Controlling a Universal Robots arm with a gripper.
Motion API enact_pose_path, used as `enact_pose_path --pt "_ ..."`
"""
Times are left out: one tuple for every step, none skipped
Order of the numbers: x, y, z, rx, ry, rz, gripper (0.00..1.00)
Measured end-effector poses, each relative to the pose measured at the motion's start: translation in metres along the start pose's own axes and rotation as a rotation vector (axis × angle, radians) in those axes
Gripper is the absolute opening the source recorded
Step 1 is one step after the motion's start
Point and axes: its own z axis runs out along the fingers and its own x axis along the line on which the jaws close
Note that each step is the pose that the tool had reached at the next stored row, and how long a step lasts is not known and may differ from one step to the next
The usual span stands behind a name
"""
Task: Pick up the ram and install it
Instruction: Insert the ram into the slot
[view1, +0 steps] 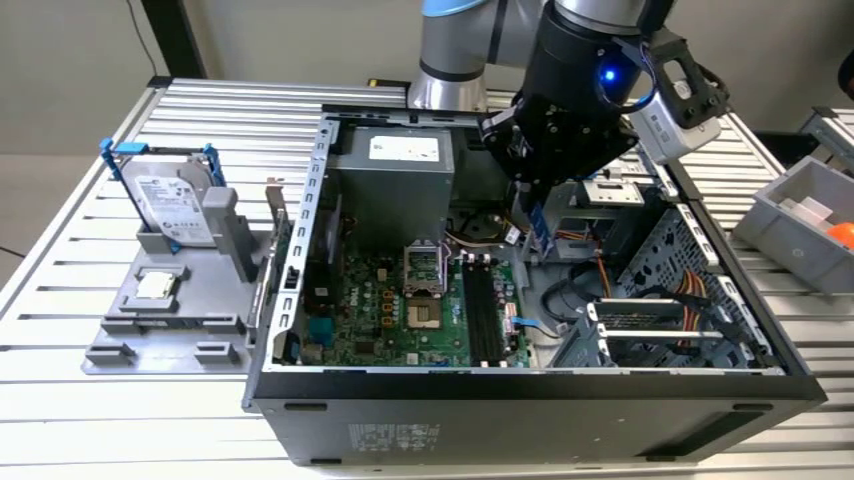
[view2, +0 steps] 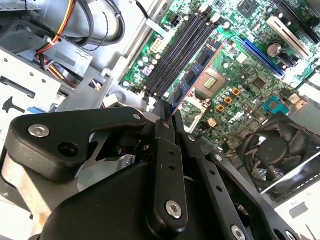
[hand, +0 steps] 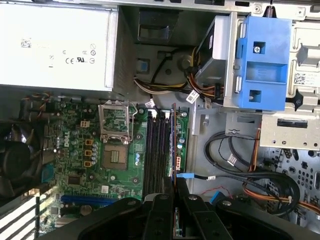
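We see the gripper (view1: 538, 228) clamped on the ram (view1: 539, 238), holding it upright inside the open computer case (view1: 534, 385), well above and to the right of the black memory slots (view1: 482, 315) on the motherboard (view1: 387, 320).

The blue-green ram (view2: 192, 75) stick hangs edge-on well above and to the right of the black motherboard slots (view2: 177, 55).

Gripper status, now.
Gripper: shut on the ram, held edge-on well above and to the right of the motherboard's black memory slots.
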Motion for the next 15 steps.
enact_pose_path --pt "0.0 0.0 0.0 0.0 0.0 0.001 0.0" --pt "0.0 0.0 0.0 0.0 0.0 0.001 0.0" --pt "0.0 0.0 0.0001 0.0 0.0 0.001 0.0" --pt "0.0 0.0 0.0001 0.0 0.0 0.001 0.0" --pt "0.0 0.0 0.0001 0.0 0.0 0.001 0.0" --pt "0.0 0.0 0.0001 0.0 0.0 0.001 0.0" --pt "0.0 0.0 0.0001 0.0 0.0 0.001 0.0" --pt "0.0 0.0 0.0001 0.0 0.0 0.001 0.0" --pt "0.0 0.0 0.0001 0.0 0.0 0.001 0.0" --pt "0.0 0.0 0.0003 0.0 0.0 0.001 0.0" --pt "0.0 0.0 0.0008 -0.0003 -0.0001 0.001 0.0" --pt "0.0 0.0 0.0011 -0.0003 0.0 0.002 0.0" --pt "0.0 0.0 0.0013 0.0 0.0 0.002 0.0" --pt "0.0 -0.0001 0.0019 -0.0001 0.0 0.004 0.0" --pt "0.0 -0.0001 0.0029 -0.0003 0.0 0.005 0.0"
